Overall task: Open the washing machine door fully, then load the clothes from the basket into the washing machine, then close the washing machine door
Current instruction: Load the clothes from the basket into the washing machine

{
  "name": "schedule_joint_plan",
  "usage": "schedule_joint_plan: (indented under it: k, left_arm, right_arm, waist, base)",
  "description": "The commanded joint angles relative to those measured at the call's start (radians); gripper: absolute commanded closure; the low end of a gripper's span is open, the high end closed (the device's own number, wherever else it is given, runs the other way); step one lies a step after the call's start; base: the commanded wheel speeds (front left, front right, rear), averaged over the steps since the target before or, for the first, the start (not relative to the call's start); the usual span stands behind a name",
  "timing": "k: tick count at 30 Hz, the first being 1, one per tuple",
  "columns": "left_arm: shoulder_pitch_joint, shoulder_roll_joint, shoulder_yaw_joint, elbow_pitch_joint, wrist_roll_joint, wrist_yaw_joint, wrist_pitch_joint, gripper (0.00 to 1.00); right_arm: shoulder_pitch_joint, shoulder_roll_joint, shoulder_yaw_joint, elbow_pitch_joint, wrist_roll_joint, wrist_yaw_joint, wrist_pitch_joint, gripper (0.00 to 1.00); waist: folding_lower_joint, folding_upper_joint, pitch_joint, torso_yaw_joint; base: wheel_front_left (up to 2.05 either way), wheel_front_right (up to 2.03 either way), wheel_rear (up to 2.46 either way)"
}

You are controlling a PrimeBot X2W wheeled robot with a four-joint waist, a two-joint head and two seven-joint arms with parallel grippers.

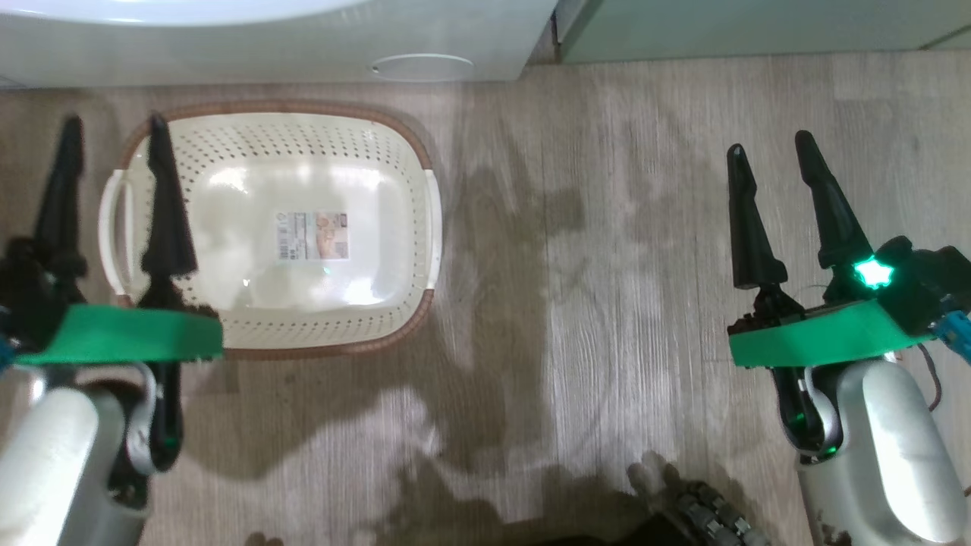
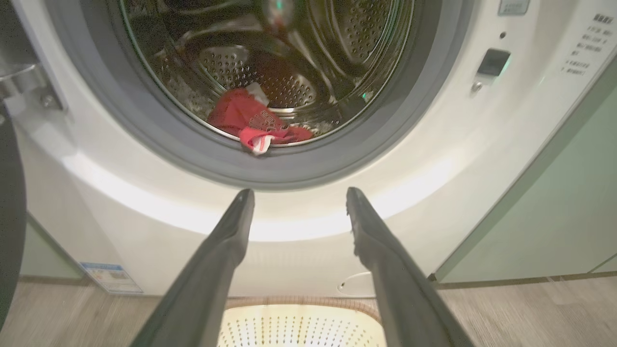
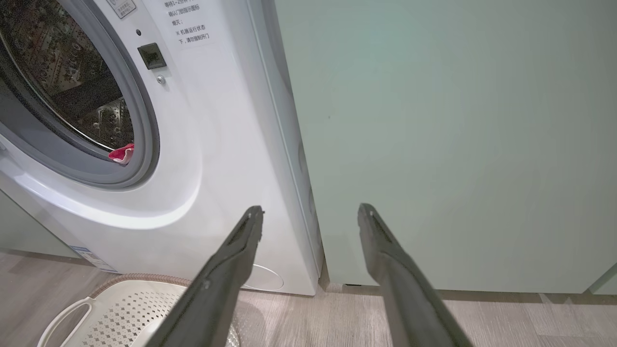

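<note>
The washing machine takes up most of the left wrist view, its mouth open in the upper half with the steel drum visible behind the grey gasket. Beside it, the pale green cabinet covers the right side of the right wrist view.

The washing machine door appears to be the dark band down the far left edge of the left wrist view, swung wide below a metal hinge at the upper left. Little of it shows, so this is a judgement.

The basket sits on the floor in the upper left of the head view, just in front of the machine, with nothing in it but its label sticker.

The left gripper hangs at the left of the head view over the basket's left end, fingers spread apart and holding nothing. The right gripper is well apart at the right, likewise spread and empty.

The clothes lie low in the drum, with a red and white hem draped onto the gasket lip (a snag risk).

Loading looks done, so closing the door remains. The door lies left of the left gripper, its edge running top to bottom, so the left arm is nearer.
</note>
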Motion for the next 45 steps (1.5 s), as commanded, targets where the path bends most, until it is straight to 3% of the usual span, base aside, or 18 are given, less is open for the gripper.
schedule_joint_plan:
  k: [1, 19, 32, 38, 45]
  left_arm:
    - [0.000, 0.016, 0.039, -0.022, 0.013, 0.002, -0.010, 0.00]
    - [0.044, -0.071, 0.062, 0.089, 0.052, -0.072, -0.013, 0.00]
    - [0.011, -0.094, 0.087, 0.114, 0.068, -0.107, -0.013, 0.00]
    - [-0.134, -0.058, 0.097, 0.136, 0.055, -0.145, 0.033, 0.00]
    - [-0.413, 0.039, 0.096, 0.243, 0.040, -0.220, 0.203, 0.00]
  right_arm:
    - [0.018, -0.006, 0.013, -0.025, -0.009, 0.000, -0.009, 0.00]
    - [0.060, -0.006, -0.005, -0.012, -0.023, 0.000, 0.001, 0.00]
    - [0.059, -0.006, -0.004, -0.024, -0.018, 0.000, 0.004, 0.00]
    - [0.041, -0.006, 0.009, -0.046, -0.009, 0.000, 0.003, 0.00]
    - [0.011, -0.006, 0.047, -0.046, 0.034, 0.000, -0.005, 0.00]
  waist:
    - [0.0001, -0.0001, -0.012, 0.009]
    - [0.0001, -0.0001, -0.079, 0.033]
    - [0.0001, -0.0001, -0.063, 0.033]
    - [0.0001, -0.0001, -0.009, 0.016]
    - [0.0001, -0.0001, 0.074, -0.049]
  base:
    - [0.00, 0.00, 0.00]
    - [0.00, 0.00, 0.00]
    - [0.00, 0.00, 0.00]
    - [0.00, 0.00, 0.00]
    - [0.00, 0.00, 0.00]
